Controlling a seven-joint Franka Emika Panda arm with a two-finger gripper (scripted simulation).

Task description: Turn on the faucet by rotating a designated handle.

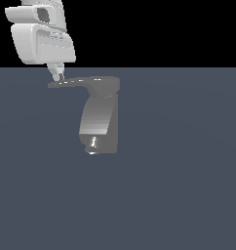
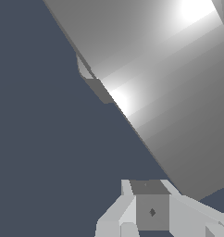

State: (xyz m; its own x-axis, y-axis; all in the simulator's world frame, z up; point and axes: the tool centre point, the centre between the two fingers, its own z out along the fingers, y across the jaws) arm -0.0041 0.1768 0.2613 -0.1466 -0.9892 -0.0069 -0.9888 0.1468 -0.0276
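The grey faucet (image 1: 98, 119) stands on the dark floor, its shiny nozzle tip (image 1: 93, 142) facing down. The handle (image 1: 83, 83) is a thin flat lever on top, tapering to a point toward the exterior view's left. My white gripper (image 1: 57, 74) comes down from the upper left, and its fingertips sit right at the handle's pointed end, touching or nearly touching it. The fingers look pressed together and hold nothing. In the wrist view the handle (image 2: 169, 92) fills the frame as a wide grey slab, with my gripper (image 2: 151, 210) beside its edge.
A flat dark blue-grey floor (image 1: 178, 185) spreads around the faucet. The white arm link (image 1: 39, 34) hangs above the handle's tip at the exterior view's upper left.
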